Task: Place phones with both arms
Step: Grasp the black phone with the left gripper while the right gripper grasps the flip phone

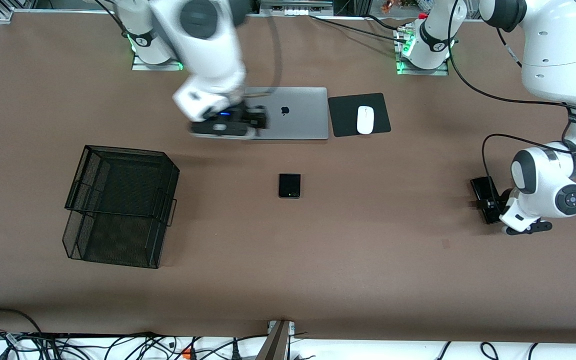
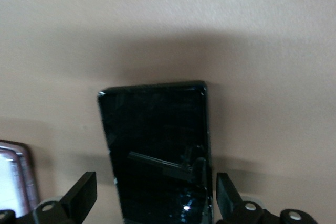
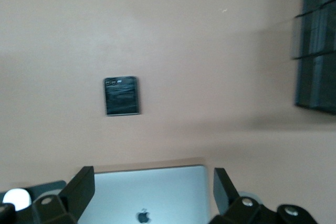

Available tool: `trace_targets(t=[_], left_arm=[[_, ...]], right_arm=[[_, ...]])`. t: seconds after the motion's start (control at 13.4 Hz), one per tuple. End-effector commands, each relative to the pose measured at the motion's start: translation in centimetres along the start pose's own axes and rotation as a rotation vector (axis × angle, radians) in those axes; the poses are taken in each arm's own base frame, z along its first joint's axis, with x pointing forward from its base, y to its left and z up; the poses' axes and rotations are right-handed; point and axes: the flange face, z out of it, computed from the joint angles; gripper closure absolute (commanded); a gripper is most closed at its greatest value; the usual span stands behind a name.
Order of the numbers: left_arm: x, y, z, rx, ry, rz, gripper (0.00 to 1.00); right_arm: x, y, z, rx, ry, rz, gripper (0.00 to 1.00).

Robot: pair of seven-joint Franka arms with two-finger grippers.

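Note:
A long black slab phone (image 1: pixel 482 196) lies near the left arm's end of the table. My left gripper (image 1: pixel 490 204) is low over it and open. Its fingers (image 2: pixel 80 195) stand on either side of the slab phone (image 2: pixel 155 145), with a gap showing on at least one side. A pale lavender phone (image 2: pixel 13 174) shows just at the edge of the left wrist view. A small black flip phone (image 1: pixel 289 185) lies mid-table, also seen from the right wrist (image 3: pixel 122 96). My right gripper (image 1: pixel 228 124) hangs open and empty over the laptop's edge (image 3: pixel 152 192).
A silver laptop (image 1: pixel 295 112) lies closed, farther from the front camera than the flip phone. Beside it a white mouse (image 1: pixel 365 120) rests on a black pad (image 1: pixel 340 115). A black mesh basket (image 1: pixel 118 205) stands toward the right arm's end.

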Motion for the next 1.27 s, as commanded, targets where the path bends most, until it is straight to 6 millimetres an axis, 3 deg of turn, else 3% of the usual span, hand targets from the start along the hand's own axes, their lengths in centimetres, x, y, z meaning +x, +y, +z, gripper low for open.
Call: trace_targets(t=[0.0,0.15,0.22,0.3,0.37,0.45,0.6,0.75,1.04,1.19], left_arm=[[-1.4,-0.6,-0.5,-0.073,0.013,0.04,0.0],[-1.5,-1.2,0.0,-0.079,0.008,0.056,0.0],[-1.4,-1.2,-0.1,-0.079,0.006,0.058,0.1],[-1.4,-1.2,-0.2,-0.08,0.002,0.055,0.44],[-1.4,-1.0,-0.3,-0.083,-0.008,0.058,0.65],[-1.5,-1.0,-0.5,-0.088,-0.025,0.052,0.71],[-1.6,-0.5,-1.3,-0.119,-0.053,0.039,0.75],[-0.9,0.3,-4.7,-0.167,-0.103,0.044,0.75],[0.5,3.2,-12.2,-0.177,-0.129,0.112,0.76],[0.2,6.1,-13.4,-0.175,-0.151,0.16,0.77]], right_arm=[[0.6,-5.3,6.5,-0.042,0.005,0.079,0.0],[0.1,-7.3,12.2,-0.021,0.014,0.133,0.0],[-0.1,-8.0,14.8,-0.015,0.034,0.138,0.0],[0.1,-8.2,17.3,-0.016,0.058,0.124,0.0],[0.2,-8.4,19.7,-0.011,0.065,0.115,0.0],[0.6,-8.3,21.7,0.011,0.074,0.112,0.0],[0.6,-8.4,25.2,0.019,0.096,0.086,0.0],[0.5,-8.3,28.0,0.034,0.109,0.07,0.0],[0.9,-7.9,29.8,0.039,0.118,0.052,0.04],[1.6,-7.5,29.2,0.03,0.127,0.006,0.73]])
